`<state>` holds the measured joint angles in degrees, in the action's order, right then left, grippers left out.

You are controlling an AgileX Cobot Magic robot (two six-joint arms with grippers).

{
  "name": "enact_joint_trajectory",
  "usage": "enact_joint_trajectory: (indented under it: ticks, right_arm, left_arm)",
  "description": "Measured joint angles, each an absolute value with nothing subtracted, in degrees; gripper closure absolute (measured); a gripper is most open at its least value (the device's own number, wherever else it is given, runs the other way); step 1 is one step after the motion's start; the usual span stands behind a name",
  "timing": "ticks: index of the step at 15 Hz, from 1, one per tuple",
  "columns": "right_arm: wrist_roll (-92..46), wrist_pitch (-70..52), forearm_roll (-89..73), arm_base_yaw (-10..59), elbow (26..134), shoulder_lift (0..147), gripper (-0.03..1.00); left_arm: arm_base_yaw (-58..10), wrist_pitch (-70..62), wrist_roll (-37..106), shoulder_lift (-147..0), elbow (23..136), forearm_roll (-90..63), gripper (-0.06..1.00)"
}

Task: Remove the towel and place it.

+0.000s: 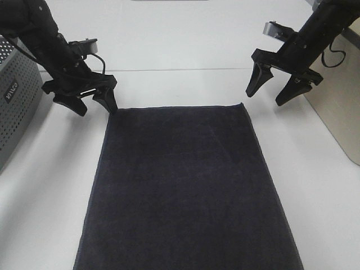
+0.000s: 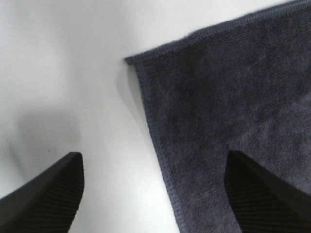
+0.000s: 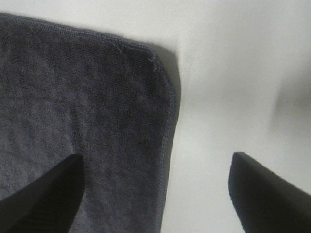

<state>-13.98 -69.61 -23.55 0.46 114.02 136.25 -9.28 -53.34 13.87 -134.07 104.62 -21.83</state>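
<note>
The white surface takes up almost the whole high view. On it lies the towel, spread flat and very dark, nearly black. Its long sides run from far to near, and its near end goes out of the picture at the near edge. Its far edge is straight and hemmed, and it lies about in the middle between the two arms.

At the far left stands a grey box with many small holes in its wall, well apart from the towel. At the right edge there is a beige panel, also apart from the towel.

The left arm comes down from the far left. The left claw is wide open and holds nothing. It is low, at the far left corner of the towel. In the left wrist view one finger is over the cloth and the other is over the bare surface, with the side hem between them. I cannot tell if a fingertip touches the towel.

The right arm comes down from the far right. The right claw is also wide open and empty. It hangs just beyond the far right corner of the towel. In the right wrist view one finger is over the cloth and the other over the bare surface, and the rounded corner has small loose threads at its hem.
</note>
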Motion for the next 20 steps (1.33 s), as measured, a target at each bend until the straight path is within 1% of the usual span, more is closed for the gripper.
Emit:
enact_joint_trajectory:
  ticks: [5, 9, 17, 20]
  right_arm:
    - [-13.81, -65.78, -23.72, 0.46, 114.02, 139.29, 0.17]
    - [-13.81, -63.66, -23.72, 0.46, 114.02, 141.18, 0.17]
    - [-12.55, -63.54, -23.32, 0.57, 114.71, 142.49, 0.19]
    - [-12.26, -62.40, -23.26, 2.92, 115.16, 142.84, 0.22]
  left_arm:
    - [-9.28, -50.19, 18.22, -137.97, 105.37, -28.42, 0.20]
    - [-9.28, -48.64, 18.33, -138.37, 105.71, -29.16, 0.20]
    - [-9.28, -49.10, 18.28, -138.43, 105.71, -29.39, 0.20]
    - [-9.80, -49.96, 18.28, -138.48, 105.71, -30.65, 0.20]
